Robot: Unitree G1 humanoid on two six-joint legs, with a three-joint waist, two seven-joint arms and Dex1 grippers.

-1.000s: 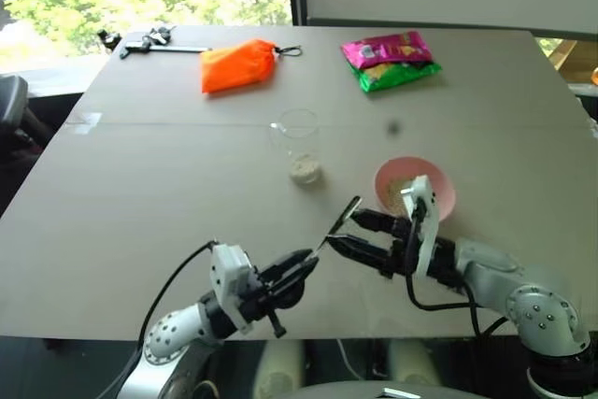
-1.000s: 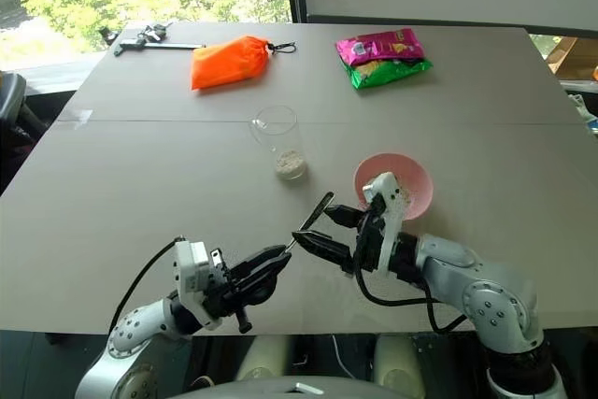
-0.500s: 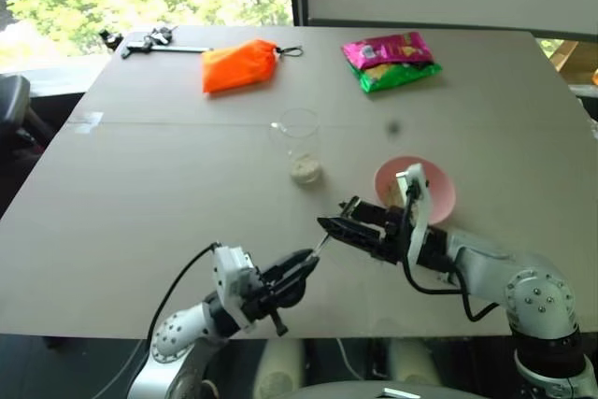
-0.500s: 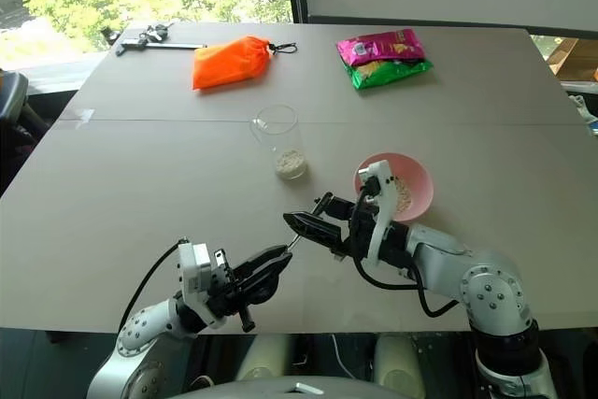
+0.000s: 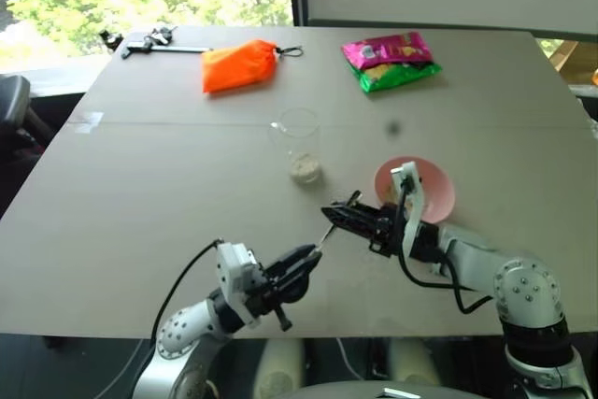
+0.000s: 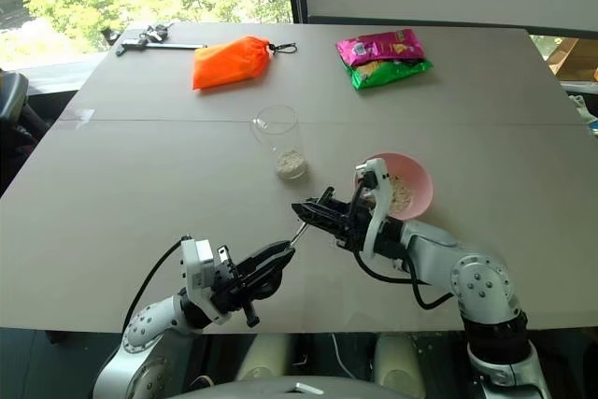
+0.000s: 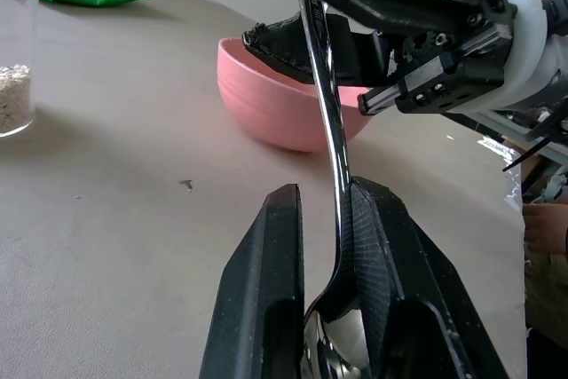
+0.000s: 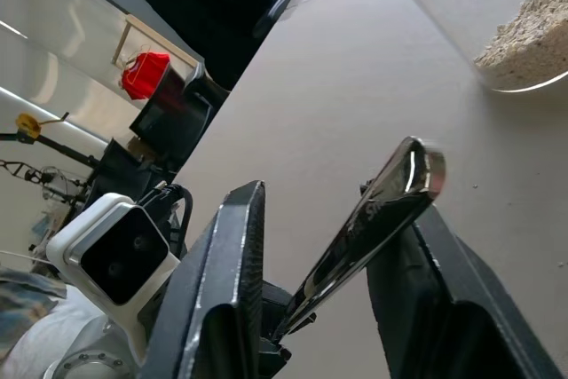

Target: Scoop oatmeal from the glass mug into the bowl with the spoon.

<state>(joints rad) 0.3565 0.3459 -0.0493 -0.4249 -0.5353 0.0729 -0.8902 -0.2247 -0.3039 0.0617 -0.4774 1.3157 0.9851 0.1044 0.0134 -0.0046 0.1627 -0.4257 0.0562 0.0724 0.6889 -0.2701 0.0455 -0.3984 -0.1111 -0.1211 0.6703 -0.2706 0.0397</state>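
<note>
My left gripper (image 5: 304,263) is shut on the bowl end of the silver spoon (image 5: 322,238), low over the table's near side. The spoon (image 7: 333,157) slants up and away to my right gripper (image 5: 329,211). That gripper's fingers (image 8: 232,272) stand on either side of the handle (image 8: 373,219). The handle lies against one finger, and a gap shows at the other. The glass mug (image 5: 301,142) stands farther back with oatmeal (image 5: 305,170) in its bottom. The pink bowl (image 5: 439,184) sits right of it, behind my right wrist, with some oatmeal (image 6: 402,195) inside.
At the table's far side lie an orange pouch (image 5: 238,64), a pink and green snack bag (image 5: 391,58) and a black tool (image 5: 154,41). The table's front edge (image 5: 374,335) runs just below both arms.
My right gripper has slid left from beside the spoon's handle until its fingers stand around it, and they have narrowed. My left gripper has kept still, holding the spoon.
</note>
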